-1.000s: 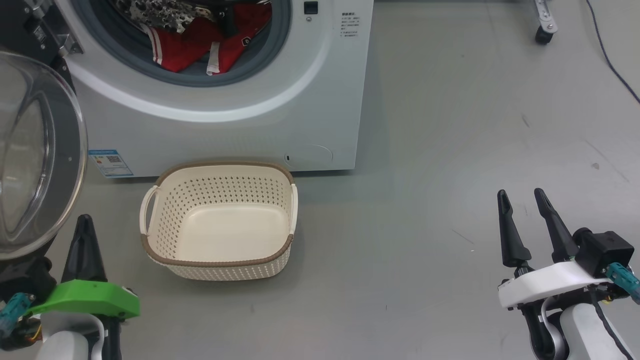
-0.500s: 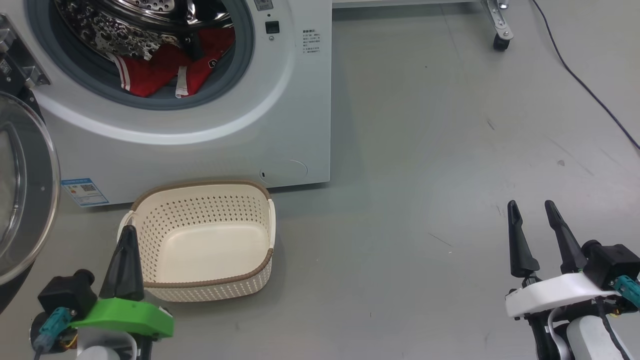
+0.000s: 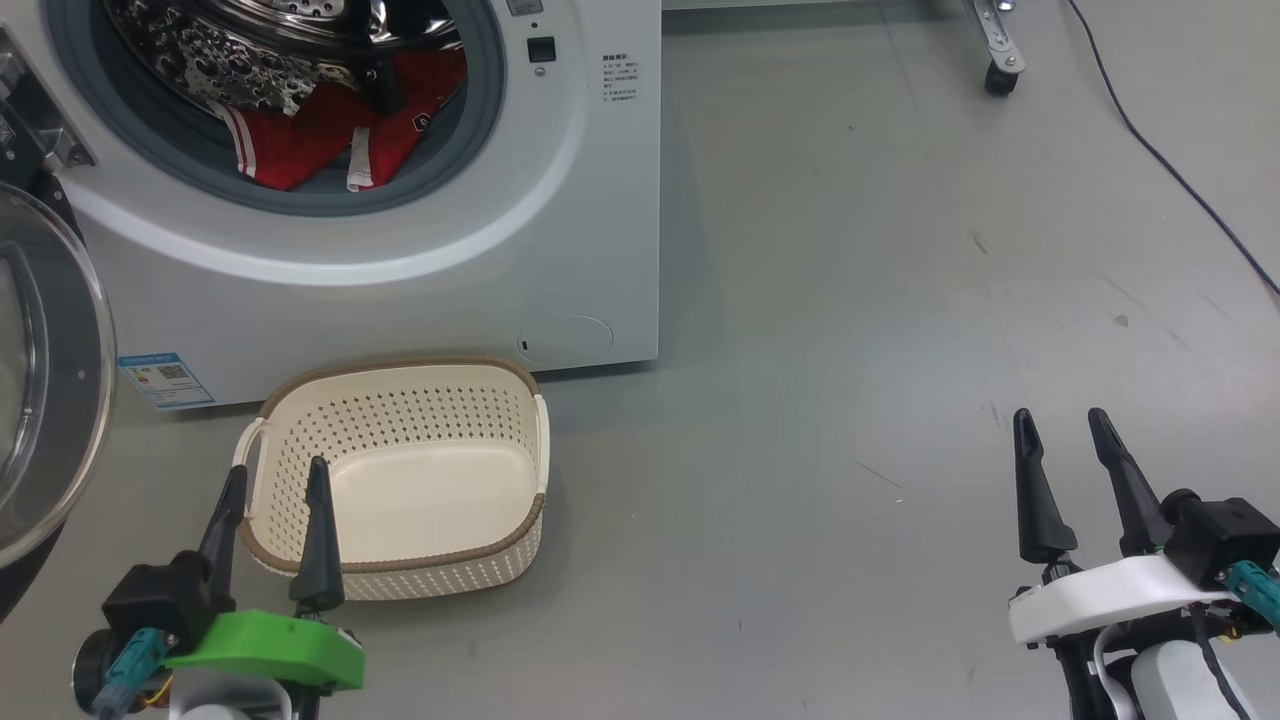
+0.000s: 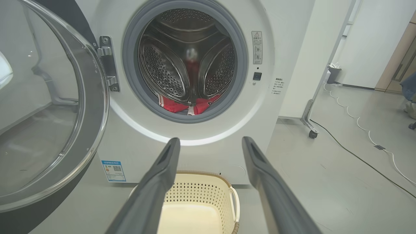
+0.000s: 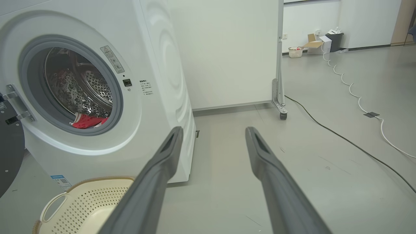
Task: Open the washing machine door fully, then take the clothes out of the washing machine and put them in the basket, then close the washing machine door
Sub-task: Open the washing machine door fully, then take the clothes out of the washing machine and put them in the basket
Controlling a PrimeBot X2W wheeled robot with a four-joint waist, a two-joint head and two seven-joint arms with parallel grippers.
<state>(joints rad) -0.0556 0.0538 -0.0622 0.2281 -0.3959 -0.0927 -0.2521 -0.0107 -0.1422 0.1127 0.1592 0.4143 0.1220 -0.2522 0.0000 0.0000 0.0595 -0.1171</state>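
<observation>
Here, left fingers point(image 3: 320, 525) and right fingers point(image 3: 1035, 500) gape empty; reaching for the clothes point(image 3: 290, 150), left may knock the basket point(image 3: 400, 364) just ahead.

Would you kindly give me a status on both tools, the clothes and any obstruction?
Left tool open, empty, by the basket. Right tool open, empty, above the floor. Door open; red clothes in the washing machine. Obstruction: the basket, just ahead of the left tool.

The grey floor point(image 3: 850, 350) carries the cream basket point(image 3: 430, 575) just ahead of my left fingers point(image 3: 320, 540), the white washing machine point(image 3: 400, 300) just behind it, and, far beyond my right fingers point(image 3: 1035, 490), a caster point(image 3: 1000, 80) and a dark cable point(image 3: 1135, 135).
</observation>
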